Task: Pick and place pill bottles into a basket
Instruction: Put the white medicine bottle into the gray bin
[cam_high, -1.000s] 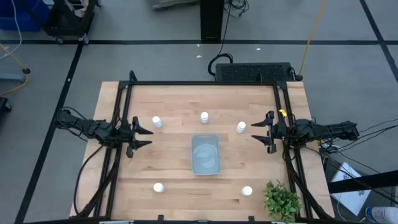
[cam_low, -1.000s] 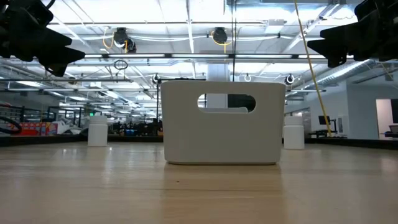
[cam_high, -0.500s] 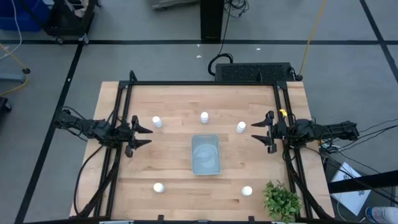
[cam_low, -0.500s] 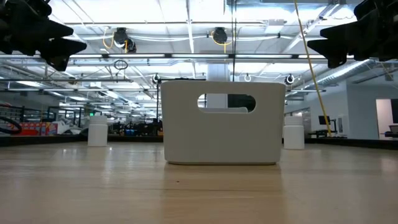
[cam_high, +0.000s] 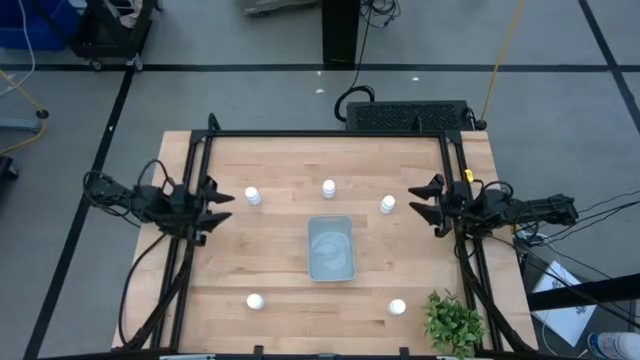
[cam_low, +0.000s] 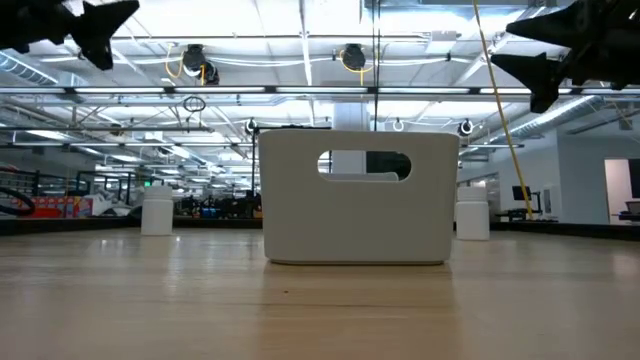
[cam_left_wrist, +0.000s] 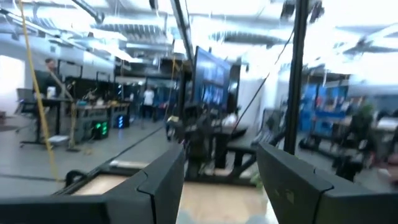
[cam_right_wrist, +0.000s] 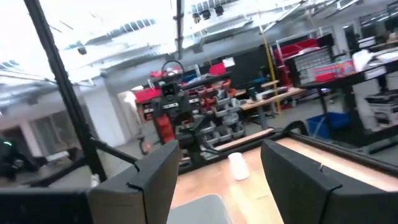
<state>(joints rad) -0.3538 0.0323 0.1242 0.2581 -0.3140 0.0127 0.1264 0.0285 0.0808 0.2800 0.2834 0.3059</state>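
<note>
Both arms lifted and shifted slightly this past second. Left gripper and right gripper were spread, empty. Five small white pill bottles stood around the translucent blue-grey basket; none picked.

Pretty clearly a robotics lab or industrial workshop, not anyone's home. It's one big open hall with an exposed ceiling: bare ducts, pipes and rows of strip lights. The floor is plain grey with dark tape lines marking off zones. The wooden table sits inside a black metal frame with cables trailing off the sides. Out past it there are workbenches loaded with gear, red parts racks, a large monitor on a stand, and a few people standing far back among the desks.
</note>
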